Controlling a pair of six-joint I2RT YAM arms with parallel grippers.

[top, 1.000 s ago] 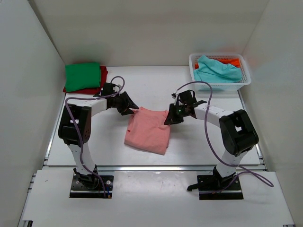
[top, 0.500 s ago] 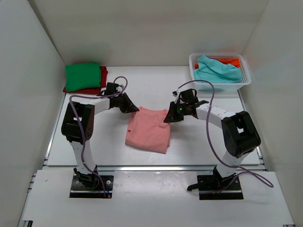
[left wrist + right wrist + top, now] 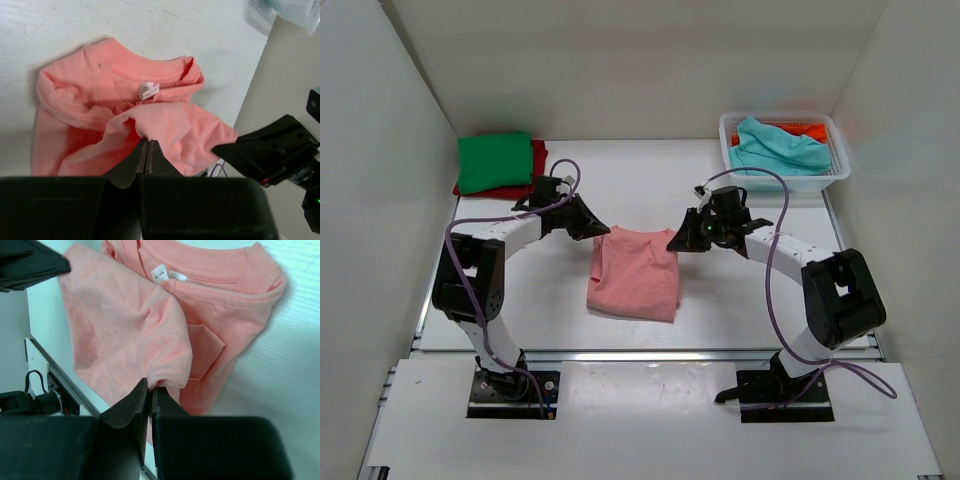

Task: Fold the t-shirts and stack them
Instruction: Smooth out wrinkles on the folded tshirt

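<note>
A salmon-pink t-shirt (image 3: 634, 276) lies part-folded in the middle of the table, its collar and white label toward the back. My left gripper (image 3: 603, 233) is shut on the shirt's far left corner; in the left wrist view the gripper (image 3: 145, 140) pinches a lifted fold of pink cloth (image 3: 165, 125). My right gripper (image 3: 676, 243) is shut on the far right corner, and in the right wrist view the gripper (image 3: 151, 384) holds a raised fold of the shirt (image 3: 125, 325). A green t-shirt (image 3: 495, 161) lies folded on a red t-shirt (image 3: 537, 160) at the back left.
A white lattice basket (image 3: 835, 168) at the back right holds a teal t-shirt (image 3: 775, 146) over an orange t-shirt (image 3: 807, 129). White walls close the table on three sides. Purple cables loop above both arms.
The left gripper has shut on the shirt's far left corner. Both grippers have lifted their corners slightly toward the back, and the shirt's near edge has drawn straighter.
</note>
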